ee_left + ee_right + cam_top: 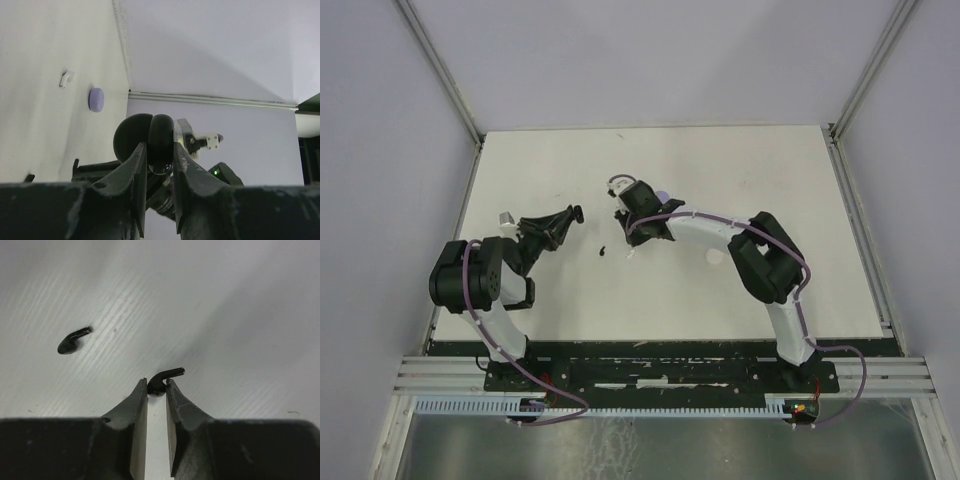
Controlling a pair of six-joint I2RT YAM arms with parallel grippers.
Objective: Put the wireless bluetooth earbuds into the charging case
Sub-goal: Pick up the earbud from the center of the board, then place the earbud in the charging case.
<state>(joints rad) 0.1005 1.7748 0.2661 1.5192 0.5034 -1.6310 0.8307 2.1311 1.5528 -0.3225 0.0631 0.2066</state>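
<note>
Small black earbud [169,375], glossy bulb with short bent stem, pinched at right gripper [157,383] tips, second earbud [72,341] lay on table [225,315] left of that gripper, left gripper [159,152] clamped round black charging case [142,135].

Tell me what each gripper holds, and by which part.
Left gripper: the open black charging case, clamped by one of its two halves. Right gripper: a black earbud, pinched at its bulb end, stem sticking out free.

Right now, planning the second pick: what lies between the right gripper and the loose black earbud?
Nothing: the right wrist view shows only bare table between the right gripper, closed on the first earbud, and the loose earbud.
</note>
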